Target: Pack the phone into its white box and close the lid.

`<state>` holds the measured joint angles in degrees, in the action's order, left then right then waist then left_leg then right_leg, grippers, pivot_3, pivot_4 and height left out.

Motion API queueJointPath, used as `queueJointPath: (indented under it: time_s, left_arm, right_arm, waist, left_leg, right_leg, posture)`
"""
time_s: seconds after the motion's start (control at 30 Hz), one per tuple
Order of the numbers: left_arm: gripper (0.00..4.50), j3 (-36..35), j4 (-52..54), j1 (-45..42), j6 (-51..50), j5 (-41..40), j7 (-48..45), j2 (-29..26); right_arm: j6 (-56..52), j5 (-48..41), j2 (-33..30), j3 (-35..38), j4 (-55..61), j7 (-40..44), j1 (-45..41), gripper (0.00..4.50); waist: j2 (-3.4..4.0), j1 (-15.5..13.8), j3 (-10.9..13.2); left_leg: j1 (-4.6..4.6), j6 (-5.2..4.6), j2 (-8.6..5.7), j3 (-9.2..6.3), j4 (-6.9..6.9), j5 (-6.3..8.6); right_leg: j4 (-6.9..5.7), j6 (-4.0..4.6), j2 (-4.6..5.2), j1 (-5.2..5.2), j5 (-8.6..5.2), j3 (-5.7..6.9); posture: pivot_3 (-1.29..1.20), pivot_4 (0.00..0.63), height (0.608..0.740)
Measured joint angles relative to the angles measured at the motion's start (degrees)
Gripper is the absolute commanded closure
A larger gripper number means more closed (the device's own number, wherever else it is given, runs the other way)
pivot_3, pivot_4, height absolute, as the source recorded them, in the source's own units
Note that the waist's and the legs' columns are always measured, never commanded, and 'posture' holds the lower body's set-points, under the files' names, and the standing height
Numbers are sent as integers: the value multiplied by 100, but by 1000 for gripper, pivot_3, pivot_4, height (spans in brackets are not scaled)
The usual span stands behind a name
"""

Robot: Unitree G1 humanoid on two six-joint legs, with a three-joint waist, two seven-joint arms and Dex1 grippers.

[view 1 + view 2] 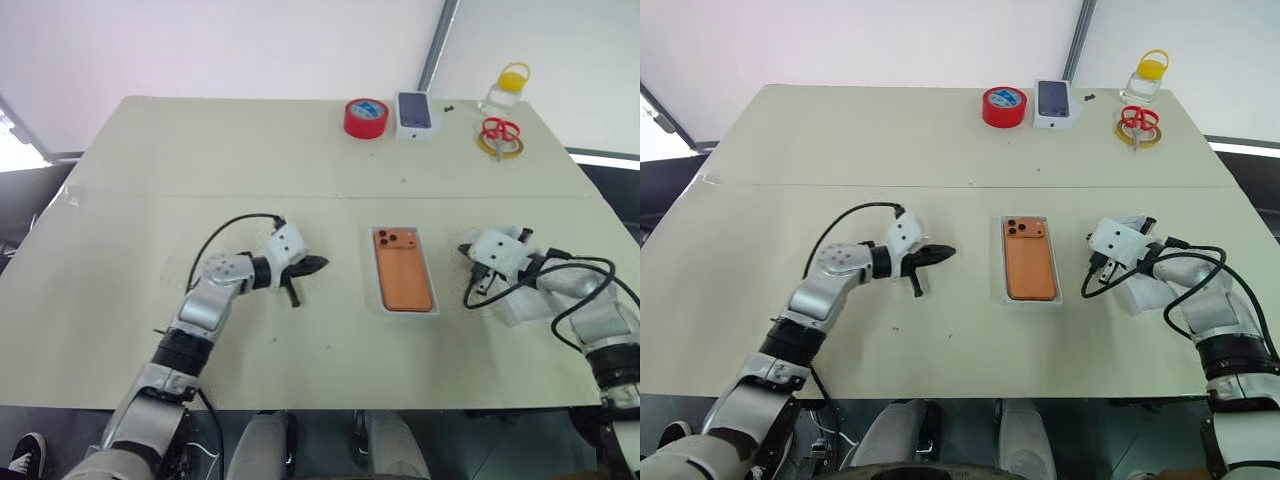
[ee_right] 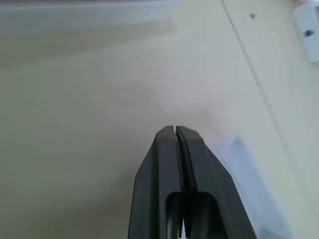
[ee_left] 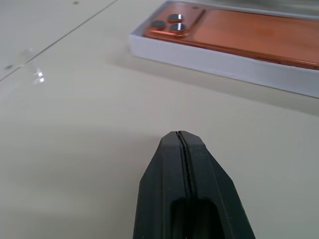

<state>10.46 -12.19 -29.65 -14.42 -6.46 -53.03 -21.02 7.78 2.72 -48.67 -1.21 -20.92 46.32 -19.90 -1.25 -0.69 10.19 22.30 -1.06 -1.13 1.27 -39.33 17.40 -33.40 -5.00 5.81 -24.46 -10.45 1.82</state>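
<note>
At the centre of the pale surface (image 1: 150, 150), the phone (image 1: 403, 270) is lying camera-side up inside the white box (image 1: 405, 309), its lens cluster toward the twelve o'clock end and a thin white rim showing around it. At about nine o'clock from the box, the left end effector (image 1: 310, 266) is hovering near but apart from it, its two black fingers pressed together on nothing, as the left wrist view confirms with the box wall just ahead. At about three o'clock from the box, the right end effector (image 1: 1095, 266) is pointing in toward the tray, its fingers likewise meeting with only a hairline seam between them and nothing gripped. Beneath and beside that right arm, a white piece that is probably the lid (image 1: 1145, 295) is resting on the surface, largely hidden by the wrist. Judging from its looks, the lid is likely light, stiff card with smooth, slippery faces, so pinching a long edge at its raised rim should be safer than pressing the flat top. The orange phone is probably dense, glassy and slick, and seems best left seated. Toward twelve o'clock, a red tape roll (image 1: 366, 118) and a small dark-topped box (image 1: 416, 114) are standing close together.
</note>
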Motion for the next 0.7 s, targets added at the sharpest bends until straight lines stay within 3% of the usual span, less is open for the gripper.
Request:
queueJointPath:
  time_s: [0.1, 0.2, 0.27, 0.53, 0.7]
  left_arm:
    - [2674, -110, 144, 81, -224, -155, -171, -318]
    - [1053, -256, 225, 196, -125, -235, -186, -387]
    - [91, -336, 283, 225, 28, -351, -213, -386]
    - [91, -584, 494, 534, 801, -782, -689, -579]
    - [91, -633, 759, 771, 1023, -1027, -1045, -744]
  right_arm:
    - [-556, -486, -92, 235, 588, 386, 344, 2158]
    - [-1126, -821, -179, 564, 1318, 467, 635, 523]
    - [-1662, -941, -172, 777, 1792, 280, 735, 514]
    - [-3501, -1091, 182, 1091, 2901, -552, 1423, 514]
    - [-4689, -1237, 19, 1160, 3222, -668, 1418, 514]
  waist:
    - [6, 1, 1]
    - [7, -10, 2]
    - [7, -11, 2]
    - [14, -7, -1]
    - [17, -7, -2]
  left_leg:
    - [0, 0, 1, 1, 0, 0]
    - [0, 0, 0, 0, 0, 0]
    - [0, 1, 0, 0, 0, 0]
    - [1, 1, 0, 6, 4, 1]
    - [2, 1, 2, 6, 4, 1]
  right_leg:
    - [0, 0, 0, 0, 0, 0]
    - [0, 0, 3, 0, 0, 0]
    - [0, 0, 4, -1, 0, 0]
    - [0, 3, 8, -7, -1, -4]
    - [0, 4, 4, -10, -2, -5]
  posture:
    - [0, 150, 740]
    - [0, 150, 740]
    - [0, 150, 740]
    - [0, 150, 740]
    - [0, 150, 740]
